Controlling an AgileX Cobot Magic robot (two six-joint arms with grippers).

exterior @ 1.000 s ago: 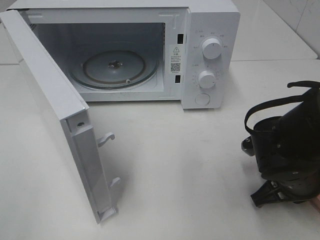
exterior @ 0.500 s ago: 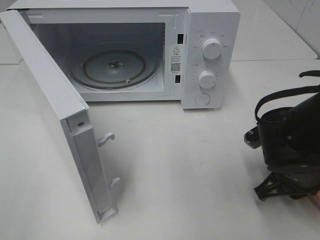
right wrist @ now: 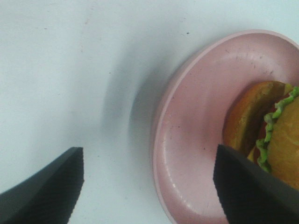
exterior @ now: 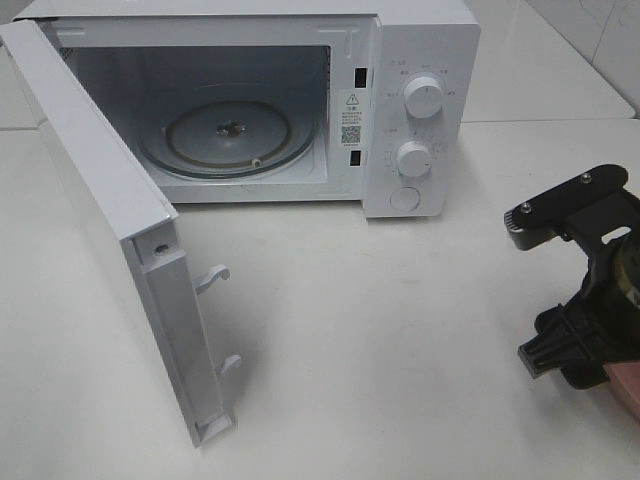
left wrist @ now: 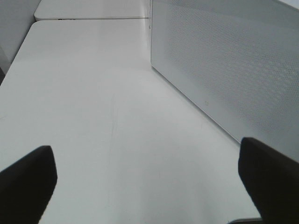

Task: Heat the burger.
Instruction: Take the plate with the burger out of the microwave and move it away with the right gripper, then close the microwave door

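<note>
The burger (right wrist: pixel 275 135), with its golden bun and frilly green lettuce edge, lies on a pink plate (right wrist: pixel 196 116) in the right wrist view, partly cut off by the frame. My right gripper (right wrist: pixel 149 191) hovers open above the plate's rim, one finger over the bare table and the other over the plate beside the burger, holding nothing. In the exterior high view the right arm (exterior: pixel 590 300) is at the right edge, with a sliver of the pink plate (exterior: pixel 627 388) below it. My left gripper (left wrist: pixel 147 186) is open over bare table, empty.
The white microwave (exterior: pixel 420 40) stands at the back with its door (exterior: pixel 110 210) swung wide open to the left and a glass turntable (exterior: pixel 228 135) inside. Two knobs (exterior: pixel 424 97) sit on its right panel. A perforated white microwave panel (left wrist: pixel 233 60) is beside the left gripper.
The right gripper's jaws have spread from nearly shut to wide open, and the right arm has risen. The left gripper has stayed as it was.
</note>
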